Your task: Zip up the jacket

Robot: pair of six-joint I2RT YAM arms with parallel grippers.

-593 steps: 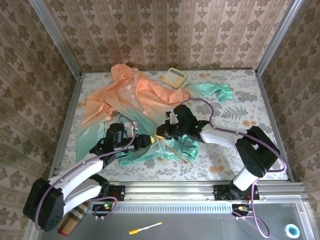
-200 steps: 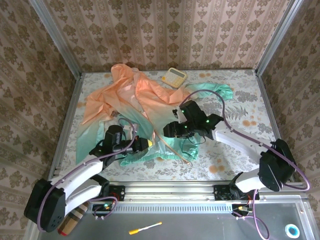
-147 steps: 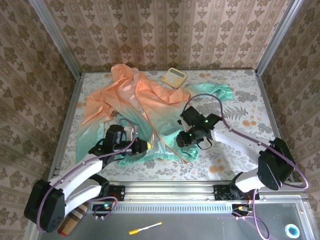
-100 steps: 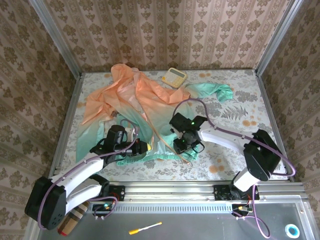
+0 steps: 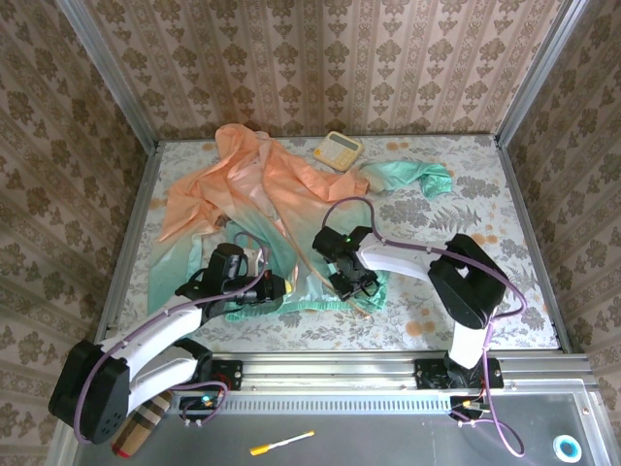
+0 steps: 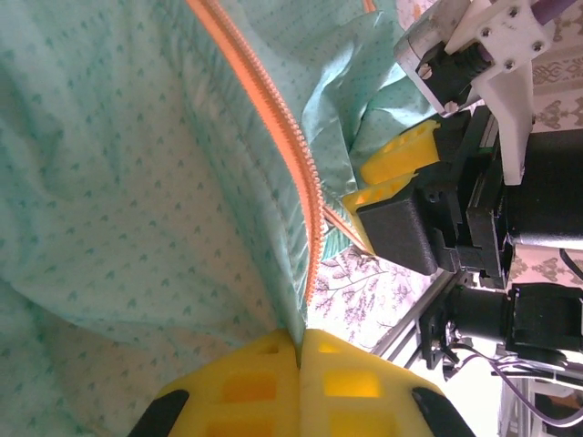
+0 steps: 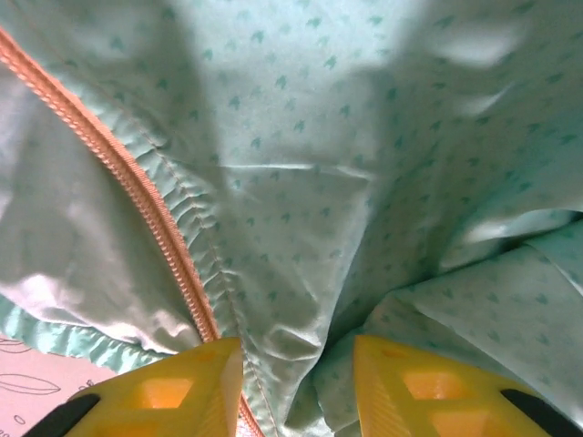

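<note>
- While the jacket [image 5: 247, 189] lies crumpled over the left and middle of the counter [image 5: 456, 291], its peach-orange part sits toward the far-left corner and its mint-teal hem lies toward the arms.
- One teal sleeve [image 5: 415, 175] reaches out to the right and lies flat on the counter.
- A small yellow calculator [image 5: 337, 148] rests at the far edge, just beside the orange cloth.
- The left hand [image 6: 300, 364] is raised over the teal hem. Its two yellow fingers are pressed together, pinching the cloth edge where the orange zipper [image 6: 264, 100] comes down to them. From that pinch the tape runs up and away across the cloth.
- The right hand [image 7: 298, 373] sits just to the right of the left one on the same teal hem, near it but not touching.
- In the right wrist view its yellow fingers are spread, with a ridge of teal cloth rising between them. I cannot tell whether the pads press that cloth.
- In that view a zipper tape runs slantwise down past the finger on the left to the gathered hem edge, and a strip of patterned counter shows beneath.
- The left wrist view shows the right hand's yellow fingertips and black body just beyond the zipper, low over the cloth.
</note>
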